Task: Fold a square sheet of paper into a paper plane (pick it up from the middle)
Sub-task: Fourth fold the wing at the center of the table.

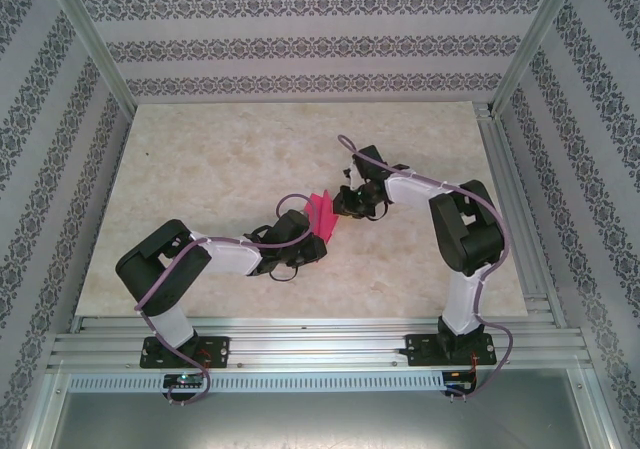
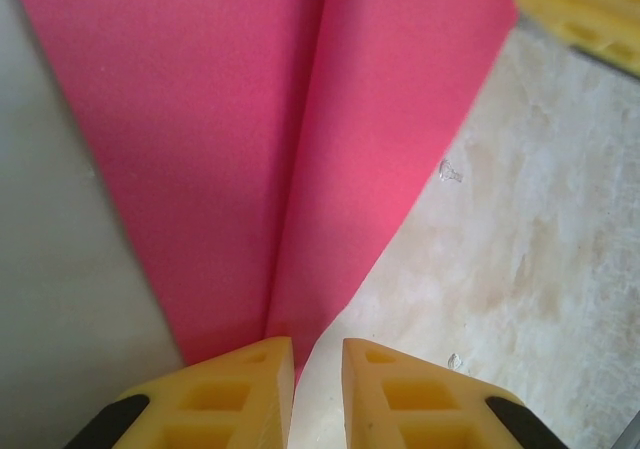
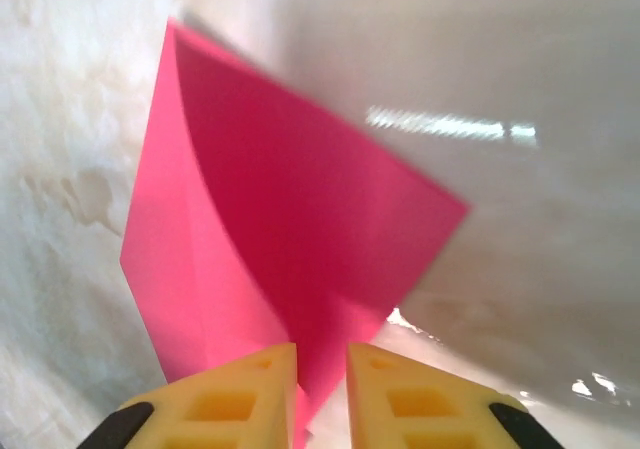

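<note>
Where the two arms meet over the middle of the surface (image 1: 200, 169), the paper (image 1: 323, 212) stands up on edge between them: magenta, folded along one crease, not lying flat. The left claw (image 1: 314, 235) comes at it from the near left and the right claw (image 1: 340, 209) from the far right, with both tips right at the sheet on opposite sides.

Left wrist view: the left claw (image 2: 318, 354) is narrow, just a slot. The paper (image 2: 220, 149) fans out from that slot in two panels split by a straight crease. Its pointed end runs into the slot and lies against the finger (image 2: 235, 394) on the view's left. Pale surface shows through the remaining slot, so the tips aren't visibly clamped. In the top right corner a yellow finger of the right claw (image 2: 585, 9) sits just beside the paper's far edge; can't tell if it's touching.

Right wrist view: the right claw (image 3: 322, 359) is also narrow, jaws slightly apart. The paper (image 3: 290, 229) tapers down into the slot, hugging the finger (image 3: 235, 404) on the view's left, with bare gap next to it. One panel curls over the other.

Can't tell whether the paper's lower edge rests on the surface or hangs clear of it. The surface is a pale marble look, with patterned walls (image 1: 300, 44) around it and aluminium rails (image 1: 320, 334) at the near edge.
</note>
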